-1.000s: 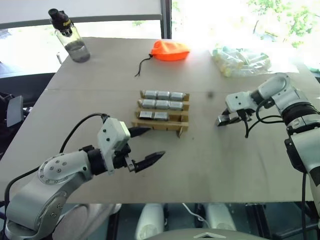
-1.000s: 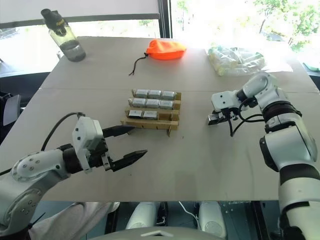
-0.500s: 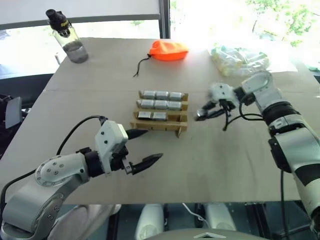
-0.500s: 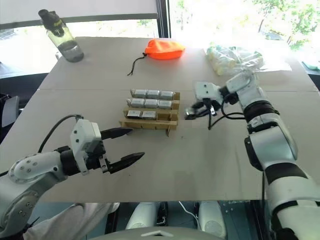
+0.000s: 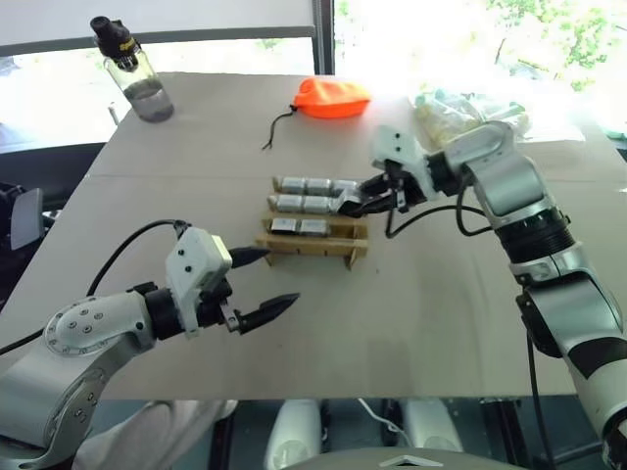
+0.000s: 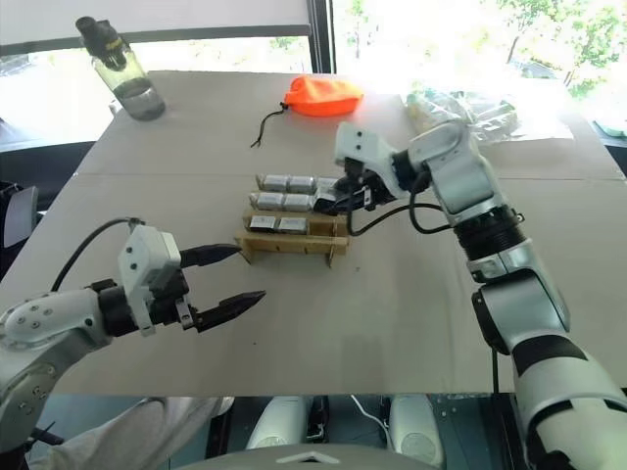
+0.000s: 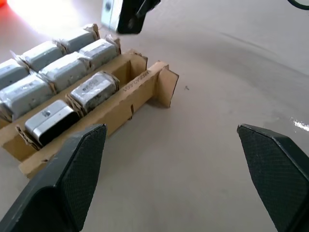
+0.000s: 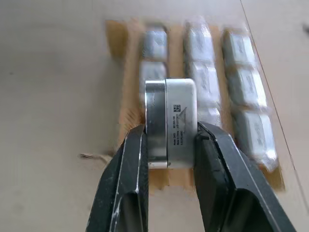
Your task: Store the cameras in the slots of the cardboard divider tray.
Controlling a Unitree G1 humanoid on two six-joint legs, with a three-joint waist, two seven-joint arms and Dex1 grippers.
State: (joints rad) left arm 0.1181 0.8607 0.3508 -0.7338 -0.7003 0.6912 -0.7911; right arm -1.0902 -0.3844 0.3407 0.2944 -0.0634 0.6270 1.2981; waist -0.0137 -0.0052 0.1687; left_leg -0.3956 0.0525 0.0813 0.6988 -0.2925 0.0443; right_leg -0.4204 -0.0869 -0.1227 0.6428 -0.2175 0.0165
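Observation:
The cardboard divider tray (image 5: pixel 315 248) lies mid-table. Silver-grey cameras (image 5: pixel 306 185) fill its two far rows, and two more sit in the third row (image 7: pixel 72 104). The slot at that row's right end holds nothing. My right gripper (image 5: pixel 355 204) hovers over the tray's right end, shut on another camera (image 8: pixel 171 123), a silver block with a printed label pinched between both black fingers (image 8: pixel 130 164). Near the tray's front left corner, my left gripper (image 5: pixel 279 276) stands open and holds nothing, its tips apart from the cardboard (image 7: pixel 120 104).
A water bottle (image 5: pixel 137 73) stands at the far left of the table. An orange pouch (image 5: pixel 333 98) with a dark cord lies at the far middle, and a clear bag of pale items (image 5: pixel 470 116) at the far right. Bare tabletop stretches in front of the tray.
My right gripper has swung left and up from the table's right side to above the tray's right end, wrist turning, still shut. The left gripper has drifted slightly left.

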